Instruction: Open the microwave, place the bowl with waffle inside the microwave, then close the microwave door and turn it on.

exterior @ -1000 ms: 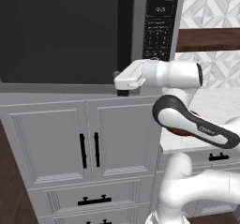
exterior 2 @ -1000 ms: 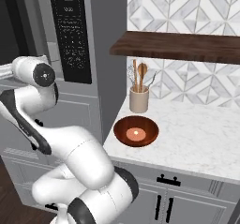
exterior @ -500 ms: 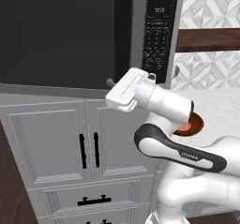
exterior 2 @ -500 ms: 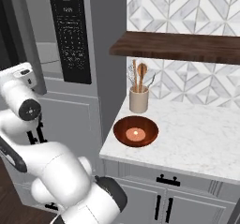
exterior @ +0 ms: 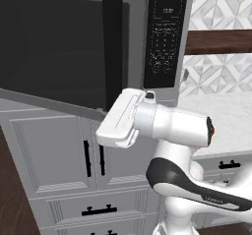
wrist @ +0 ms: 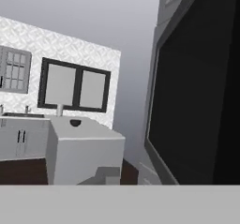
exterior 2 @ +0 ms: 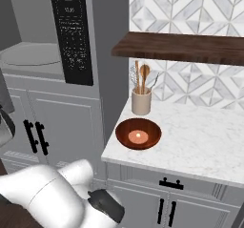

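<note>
The microwave door (exterior: pixel 54 52) stands partly open, its dark glass and black bar handle (exterior: pixel 113 47) facing the left base view. My gripper (exterior: pixel 106 131) is at the lower end of the door handle; its fingers are hidden behind the white hand. The hand view looks along the door's dark glass (wrist: pixel 197 101). Inside the open microwave (exterior 2: pixel 28 55) the round turntable shows, beside the black keypad panel (exterior 2: pixel 71 31). The bowl with waffle (exterior 2: pixel 138 134) sits on the marble counter (exterior 2: pixel 200 141), right of the microwave, with nothing touching it.
A beige holder with wooden utensils (exterior 2: pixel 141 100) stands just behind the bowl. A dark wooden shelf (exterior 2: pixel 186 46) hangs over the counter. Grey cabinet doors with black handles (exterior: pixel 93 158) lie below the microwave. A grey island (wrist: pixel 79 153) stands across the room.
The microwave door has swung further open, baring the turntable in the right base view. My hand has come down and toward the base, still at the handle's lower end.
</note>
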